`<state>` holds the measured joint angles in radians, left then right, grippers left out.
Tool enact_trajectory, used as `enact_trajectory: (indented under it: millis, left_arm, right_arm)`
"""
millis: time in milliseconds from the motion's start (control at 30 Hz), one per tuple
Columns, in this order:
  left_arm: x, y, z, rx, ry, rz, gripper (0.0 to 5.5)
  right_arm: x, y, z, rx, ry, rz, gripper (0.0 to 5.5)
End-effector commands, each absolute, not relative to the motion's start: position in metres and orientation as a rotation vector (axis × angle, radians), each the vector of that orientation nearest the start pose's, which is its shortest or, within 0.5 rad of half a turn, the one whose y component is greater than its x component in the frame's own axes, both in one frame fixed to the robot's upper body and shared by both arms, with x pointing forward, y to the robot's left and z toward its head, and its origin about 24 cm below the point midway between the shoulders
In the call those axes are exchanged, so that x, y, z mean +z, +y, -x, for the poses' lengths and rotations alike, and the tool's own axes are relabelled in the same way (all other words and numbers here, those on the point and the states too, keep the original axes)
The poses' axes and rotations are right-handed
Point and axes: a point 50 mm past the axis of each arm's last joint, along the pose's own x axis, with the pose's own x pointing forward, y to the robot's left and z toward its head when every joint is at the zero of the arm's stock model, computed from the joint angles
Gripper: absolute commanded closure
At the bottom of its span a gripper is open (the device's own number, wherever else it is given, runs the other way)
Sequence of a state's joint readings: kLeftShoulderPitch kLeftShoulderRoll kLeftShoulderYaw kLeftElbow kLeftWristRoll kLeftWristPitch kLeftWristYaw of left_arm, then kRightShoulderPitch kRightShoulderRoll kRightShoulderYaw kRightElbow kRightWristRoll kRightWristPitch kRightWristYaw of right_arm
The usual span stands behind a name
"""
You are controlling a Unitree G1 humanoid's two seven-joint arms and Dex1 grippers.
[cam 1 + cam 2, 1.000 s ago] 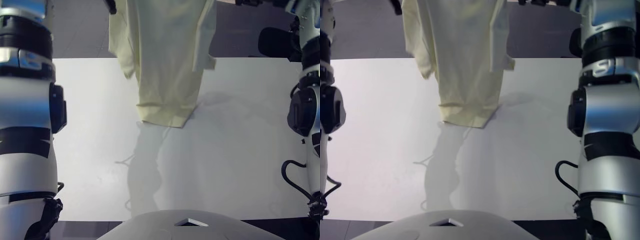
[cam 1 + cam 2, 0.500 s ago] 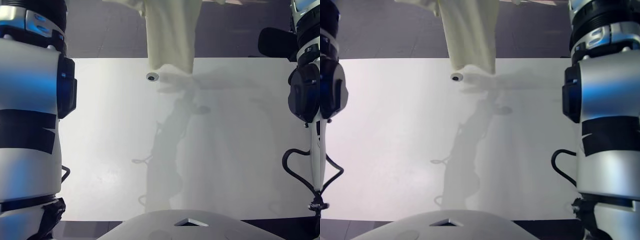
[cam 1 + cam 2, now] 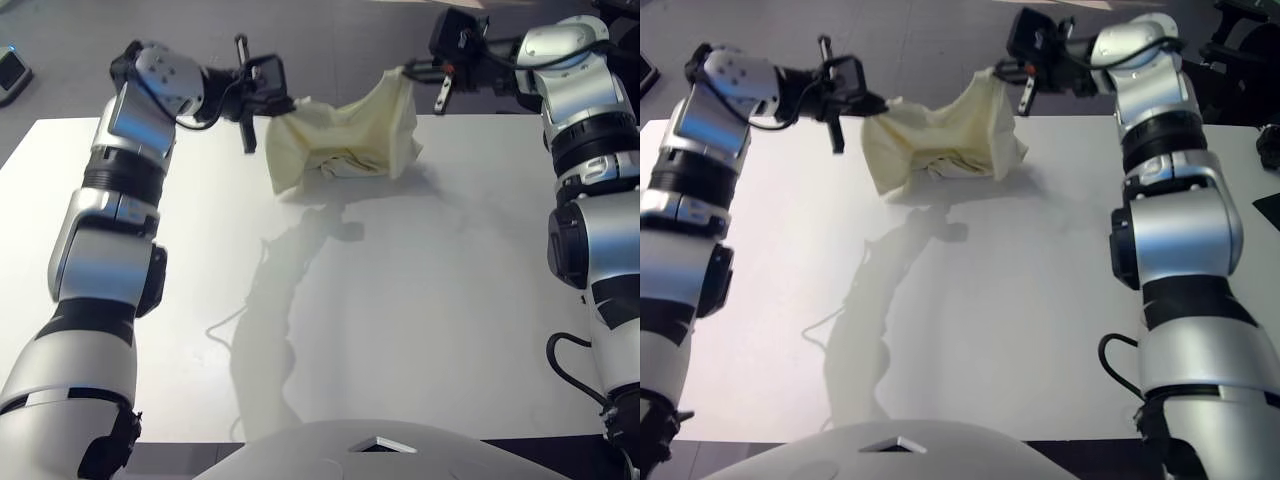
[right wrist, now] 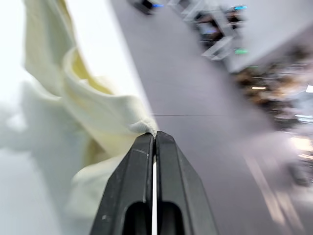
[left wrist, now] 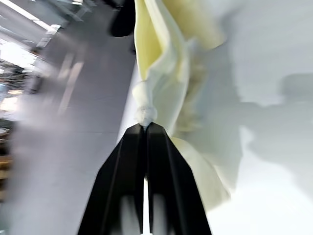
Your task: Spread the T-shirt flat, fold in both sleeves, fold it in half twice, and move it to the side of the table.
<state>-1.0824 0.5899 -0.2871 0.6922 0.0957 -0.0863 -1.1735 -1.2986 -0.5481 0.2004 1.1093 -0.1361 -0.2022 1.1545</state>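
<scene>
The pale yellow T-shirt [image 3: 345,140] hangs bunched between my two grippers over the far edge of the white table [image 3: 400,320], its lower folds resting on the tabletop. My left gripper [image 3: 268,103] is shut on the shirt's left corner; in the left wrist view a knot of T-shirt [image 5: 161,83] cloth is pinched at the tip of the left gripper [image 5: 145,126]. My right gripper [image 3: 412,72] is shut on the right corner, held a little higher; in the right wrist view the right gripper [image 4: 154,134] grips the T-shirt [image 4: 93,117] by a folded edge.
The table's far edge runs just behind the shirt, with grey floor [image 3: 330,40] beyond it. A dark device [image 3: 12,72] sits on the floor at the far left. Bare tabletop spreads from the shirt toward the table's near edge.
The shirt, which hung high as a long narrow drape, has come down to the far table edge and now sags crumpled between both grippers. The head view has not shifted.
</scene>
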Motion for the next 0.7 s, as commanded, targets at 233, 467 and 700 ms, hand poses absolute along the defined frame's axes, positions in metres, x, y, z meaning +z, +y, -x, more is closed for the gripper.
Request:
enact_trajectory:
  millis: [233, 467, 700]
  left_arm:
    - [0.178, 0.174, -0.24, -1.739, 0.415, -0.909, 5.48]
    - [0.142, 0.168, -0.195, -1.883, 0.561, -0.842, 5.48]
    - [0.12, 0.175, -0.174, -1.89, 0.685, -0.828, 5.48]
  right_arm:
    - [0.16, -0.193, -0.259, 1.734, 0.602, 0.639, 5.5]
    - [0.132, -0.175, -0.221, 1.787, 0.643, 0.552, 5.5]
    - [0.114, -0.169, -0.188, 1.811, 0.705, 0.545, 5.5]
